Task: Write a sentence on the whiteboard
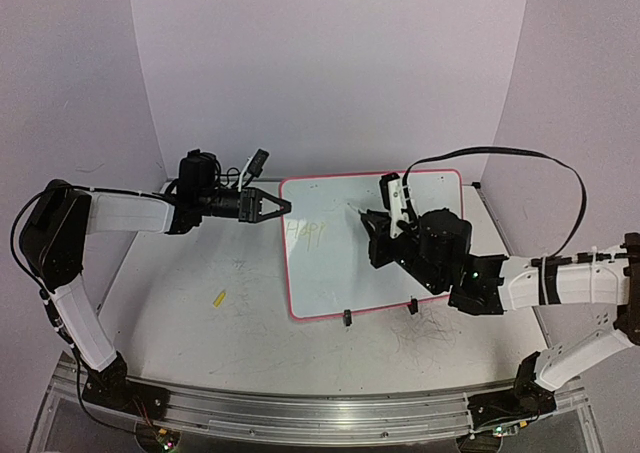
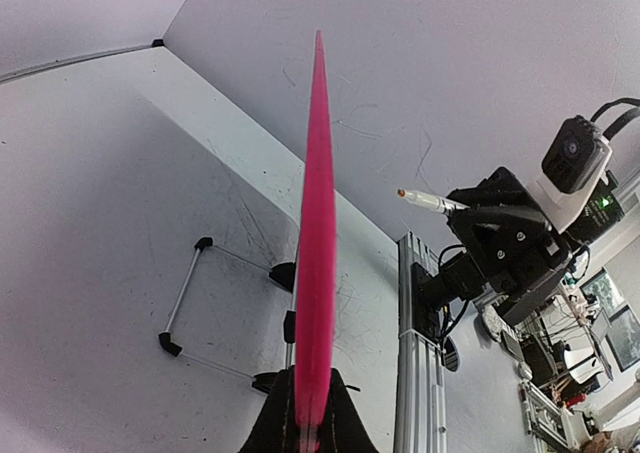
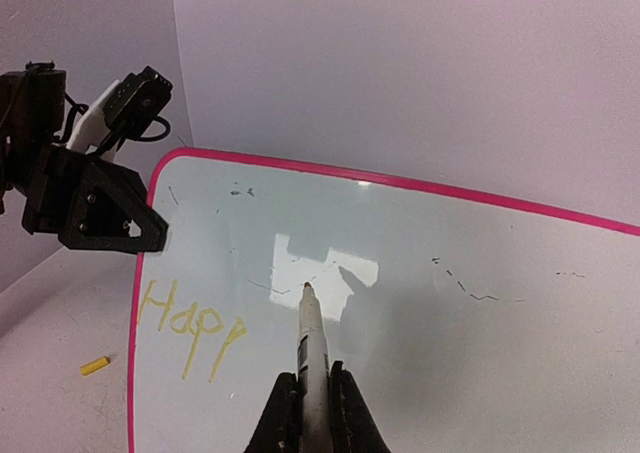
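Observation:
The whiteboard (image 1: 380,263) has a red-pink rim and stands propped up at mid-table. The sentence (image 1: 305,230) on it reads only "Happ" in faint yellow-green, clearer in the right wrist view (image 3: 190,323). My left gripper (image 1: 283,205) is shut on the board's left rim, which the left wrist view shows edge-on (image 2: 317,223). My right gripper (image 3: 312,403) is shut on a white marker (image 3: 310,343). The marker tip points at the board (image 3: 470,363) to the right of the writing. Seen from the left wrist, the marker (image 2: 430,201) looks a little off the surface.
A small yellow cap (image 1: 218,298) lies on the table left of the board, also in the right wrist view (image 3: 95,365). Two black clip feet (image 1: 346,318) hold the board's near edge. A wire stand (image 2: 185,303) shows behind the board. Walls close the back and sides.

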